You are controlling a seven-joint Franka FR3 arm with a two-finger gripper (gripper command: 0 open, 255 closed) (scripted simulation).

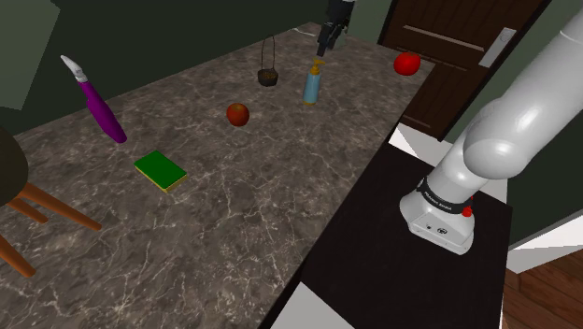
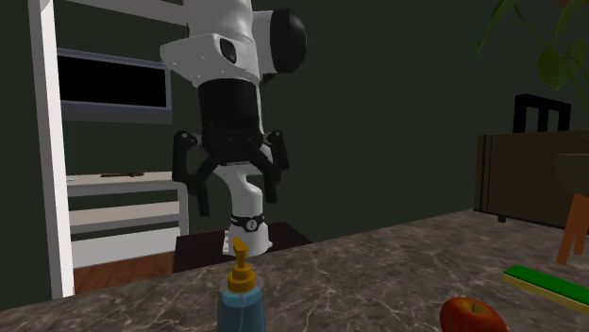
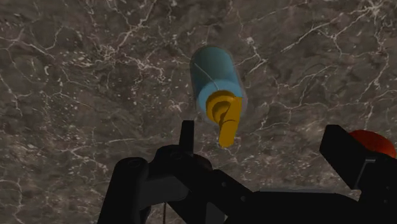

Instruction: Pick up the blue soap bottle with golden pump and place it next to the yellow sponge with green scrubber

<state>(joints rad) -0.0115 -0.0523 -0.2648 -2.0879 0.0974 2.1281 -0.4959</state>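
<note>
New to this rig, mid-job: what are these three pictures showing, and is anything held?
It is one white robot arm on a dark box, ending in a black two-finger gripper. The shoulder view looks down over the marble counter from beside the box; the second exterior view faces the arm; the wrist view looks along the gripper. On the counter: a blue soap bottle with golden pump, a green-topped yellow sponge, an apple, a purple bottle, a small dark basket. The gripper hangs open above the soap bottle, holding nothing.

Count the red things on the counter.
2. An apple lies between the sponge and the soap bottle; another red object sits at the counter's edge near the dark door.
</note>
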